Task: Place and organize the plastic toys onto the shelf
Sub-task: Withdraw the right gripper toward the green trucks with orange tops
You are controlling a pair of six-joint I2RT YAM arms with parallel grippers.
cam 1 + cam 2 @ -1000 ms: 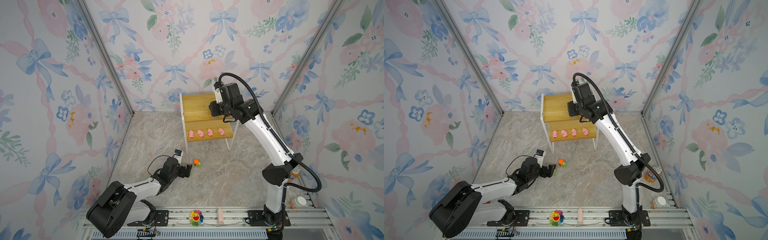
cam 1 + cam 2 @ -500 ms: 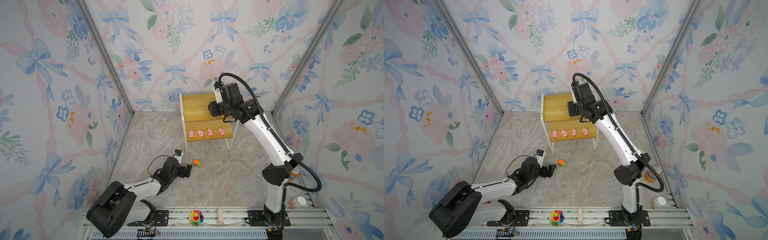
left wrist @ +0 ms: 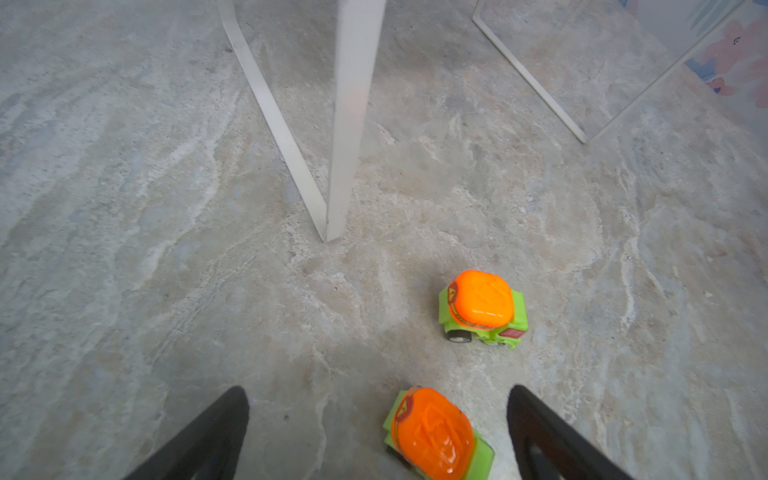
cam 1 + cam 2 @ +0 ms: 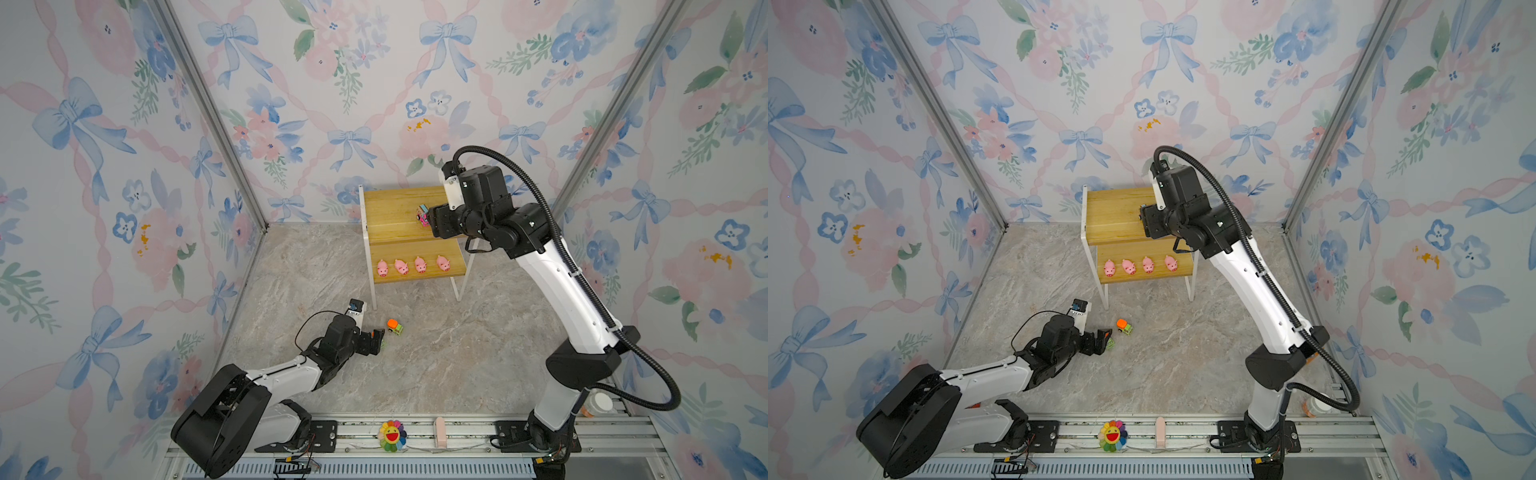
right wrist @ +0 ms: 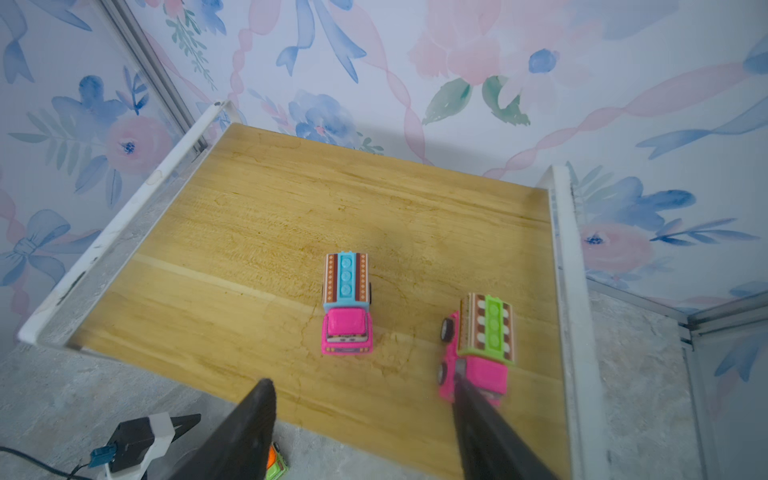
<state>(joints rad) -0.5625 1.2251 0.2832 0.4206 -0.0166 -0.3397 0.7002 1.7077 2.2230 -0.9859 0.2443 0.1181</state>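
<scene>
Since a second ago the fingers of my right hand (image 5: 361,380) have spread apart; that arm has also moved back to the right, while my left arm has hardly shifted. That hand is now released and grips nothing, hovering over the front edge of the shelf (image 5: 291,208), above its upper board. Just ahead of it, in line with the gap between its fingers and touching neither, the blue-topped pink truck (image 5: 347,307) stands upright on the board. The green-topped pink truck (image 5: 484,336) sits against one finger (image 5: 478,415), tipped so that the wheels on one side show; I cannot tell if it rests on that finger. Below the hand, the pink pigs (image 4: 401,266) stand in a row of four on the lower board.

My left hand (image 3: 377,390) is low over the marbled surface (image 4: 457,353), also released, its fingers wide. One orange-topped green truck (image 3: 432,432) sits between them, nearer one finger and touching neither. The second green truck (image 3: 482,309) stands a little further ahead of that hand, near the shelf's front leg.
</scene>
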